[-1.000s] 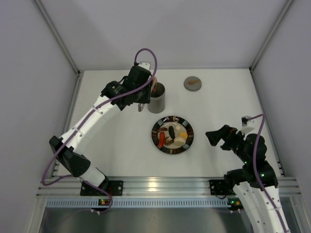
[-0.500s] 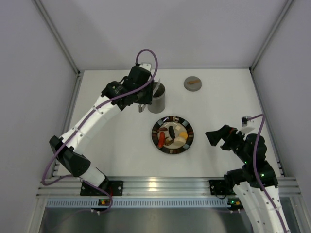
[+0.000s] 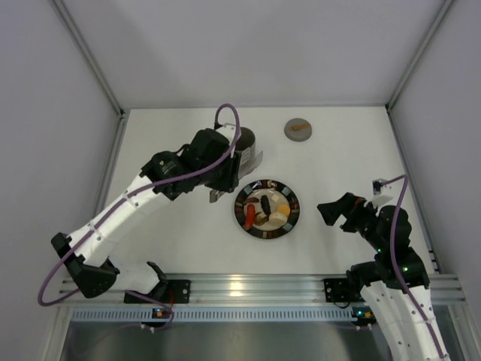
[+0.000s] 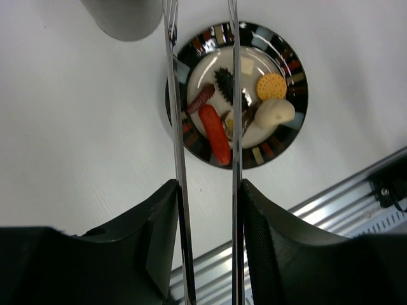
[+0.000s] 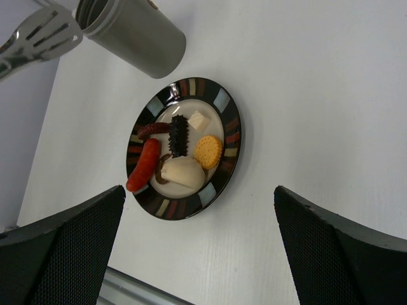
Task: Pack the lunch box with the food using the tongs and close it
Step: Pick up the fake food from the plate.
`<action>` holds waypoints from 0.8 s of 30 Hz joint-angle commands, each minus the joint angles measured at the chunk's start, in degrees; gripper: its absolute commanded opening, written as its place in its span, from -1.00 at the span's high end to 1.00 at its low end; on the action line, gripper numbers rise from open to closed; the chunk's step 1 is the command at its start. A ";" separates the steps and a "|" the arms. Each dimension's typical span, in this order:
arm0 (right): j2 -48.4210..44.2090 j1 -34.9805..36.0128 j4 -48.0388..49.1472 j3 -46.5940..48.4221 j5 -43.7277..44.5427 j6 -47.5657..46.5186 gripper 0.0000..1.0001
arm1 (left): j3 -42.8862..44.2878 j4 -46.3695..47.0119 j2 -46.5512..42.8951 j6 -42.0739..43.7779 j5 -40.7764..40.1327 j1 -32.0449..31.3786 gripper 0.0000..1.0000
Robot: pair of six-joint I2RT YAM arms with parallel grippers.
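Note:
My left gripper [image 3: 225, 179] [image 4: 207, 198] is shut on the silver tongs [image 4: 180, 146] [image 3: 252, 160]. The tongs' two arms stand apart with nothing between them, reaching over the left part of the dark plate [image 4: 294, 63] [image 3: 294, 219]. The food [image 4: 215, 133] on it is a red sausage, a black spiky piece, a round cracker, a cream dumpling, a pale cube and a brown piece. The lunch box [image 3: 246, 138] [image 4: 124, 16] [image 5: 137, 38] stands upright behind the plate, mouth open. The slotted tongs tip [image 5: 39, 35] hangs beside it. My right gripper [image 3: 336, 213] [image 5: 198, 204] is open, right of the plate.
The flat grey lid [image 3: 298, 129] with an orange mark lies at the back of the table, right of the lunch box. An aluminium rail [image 3: 248, 286] runs along the near edge. Grey walls enclose the table on three sides.
The left arm has pulled back from over the lunch box toward the plate. An orange piece seen at the tongs' tips over the mouth no longer shows. The tongs' arms spread wider. The right arm stayed still.

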 commanded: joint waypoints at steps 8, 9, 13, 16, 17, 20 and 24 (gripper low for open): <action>-0.08 -0.64 2.13 0.15 -0.60 0.71 -0.99 | -13.66 -1.90 -6.73 -3.95 -3.48 -9.28 0.04; -0.17 -0.64 2.04 0.06 -0.60 0.71 -0.99 | -14.46 -1.63 -6.56 -4.12 -4.09 -9.37 0.03; -0.44 -0.64 1.61 -0.02 -0.60 0.62 -0.99 | -17.37 -0.75 -6.29 -4.56 -5.67 -9.55 0.02; -0.96 -0.64 1.52 -0.29 -0.60 0.62 -0.99 | -18.78 0.39 -6.03 -4.30 -6.47 -9.55 0.00; -0.96 -0.64 1.52 -0.29 -0.69 0.62 -0.99 | -18.95 0.65 -5.94 -4.21 -6.64 -9.63 -0.01; -1.23 -0.64 1.43 -0.46 -0.60 0.71 -0.99 | -19.39 1.62 -5.51 -3.60 -6.65 -9.55 -0.01; -1.32 -0.64 1.17 -0.47 -0.51 0.62 -0.99 | -19.39 1.89 -4.10 -3.25 -6.56 -9.63 -0.01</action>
